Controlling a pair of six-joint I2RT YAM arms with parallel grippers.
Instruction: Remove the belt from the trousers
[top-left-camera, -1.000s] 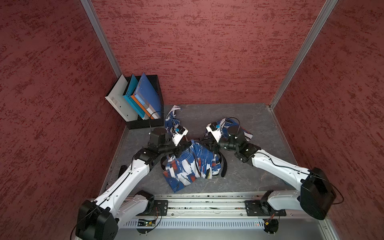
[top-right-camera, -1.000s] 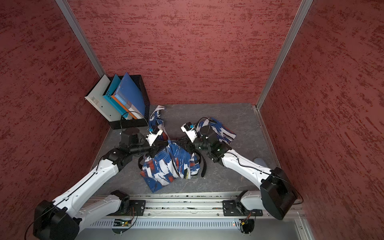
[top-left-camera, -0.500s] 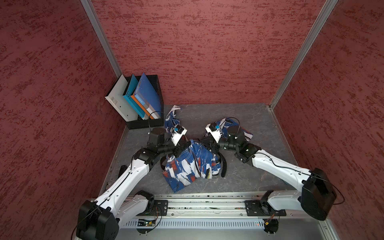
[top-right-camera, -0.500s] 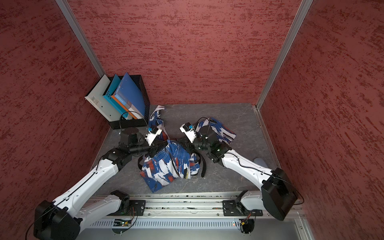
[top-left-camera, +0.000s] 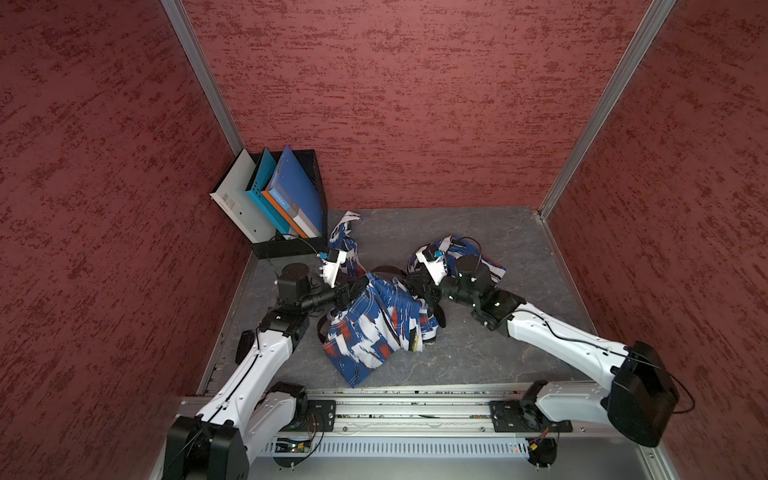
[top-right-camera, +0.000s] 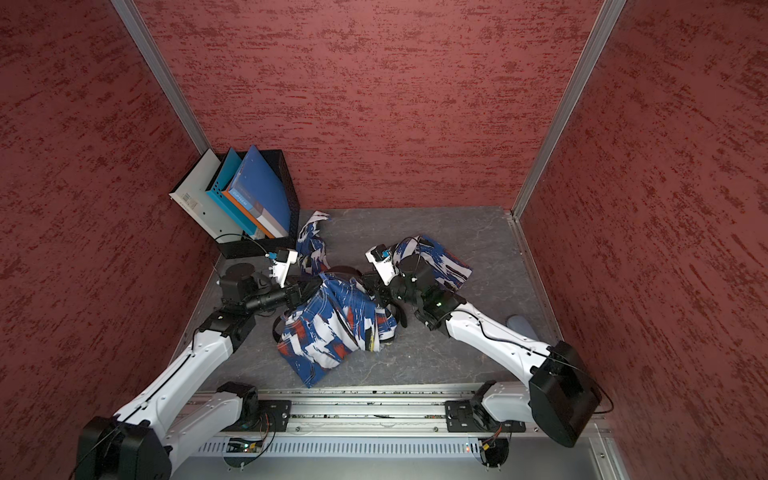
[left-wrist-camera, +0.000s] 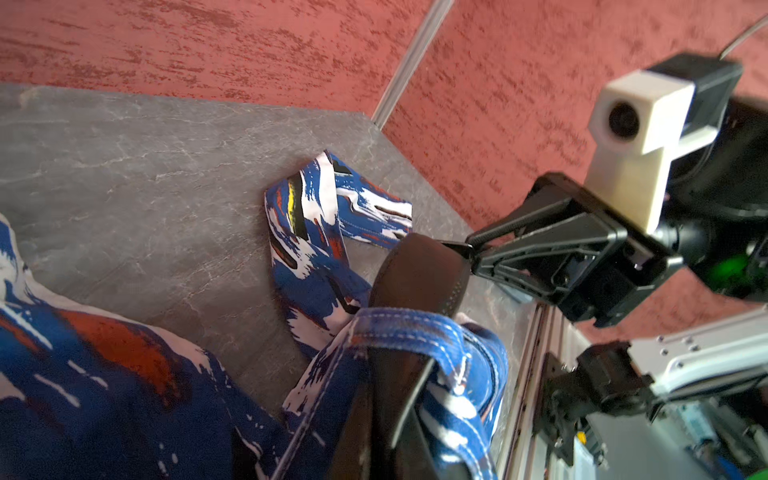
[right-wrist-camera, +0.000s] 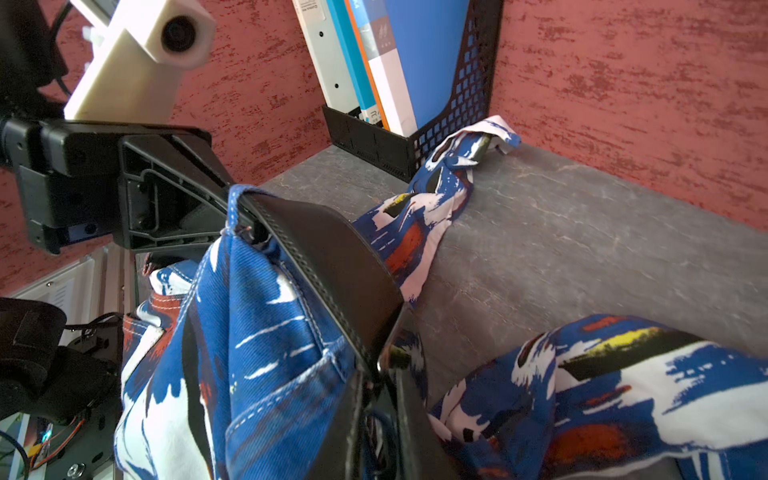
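Lying bunched, the trousers (top-left-camera: 374, 332) are clamped by the left end effector (right-wrist-camera: 228, 203). The belt (left-wrist-camera: 415, 270) is pinched by the right end effector (left-wrist-camera: 467, 249).

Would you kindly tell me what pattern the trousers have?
Blue, with white, red, black and yellow brush-stroke patches; the trousers show best in a top view.

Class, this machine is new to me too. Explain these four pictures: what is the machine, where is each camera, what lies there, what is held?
Two white robot arms work on a grey table. Two pictures look down from above; two come from cameras on the wrists. Patterned blue trousers lie bunched mid-table, a black file rack in the far corner. The left tool is shut on the trousers' waistband; the right tool pinches the black belt, not yet pulled out.
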